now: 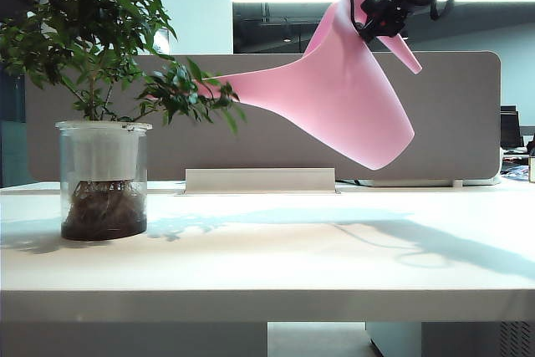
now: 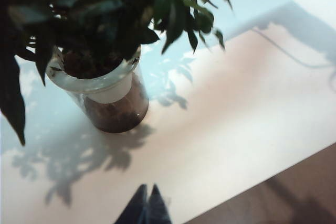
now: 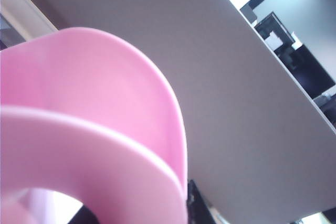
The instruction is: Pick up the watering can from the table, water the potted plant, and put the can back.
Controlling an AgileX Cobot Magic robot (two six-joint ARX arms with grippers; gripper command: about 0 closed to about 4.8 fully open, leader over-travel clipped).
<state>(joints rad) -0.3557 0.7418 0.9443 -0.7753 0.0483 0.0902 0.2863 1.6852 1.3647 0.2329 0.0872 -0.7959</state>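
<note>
Pink plastic, smooth and thin-walled, the watering can (image 1: 334, 98) looked light but slippery; you had it by its slim handle in the right gripper (image 1: 378, 16), jaws clamped, tipped in the air with its spout among the potted plant's (image 1: 100, 123) leaves, above the tabletop's (image 1: 267, 265) back edge. The left gripper (image 2: 147, 203) hung closed and empty near the front edge. No writing showed.

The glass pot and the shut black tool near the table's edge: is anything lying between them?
No. The left wrist view shows only bare white table, crossed by leaf shadows, between the potted plant and the left tool.
</note>
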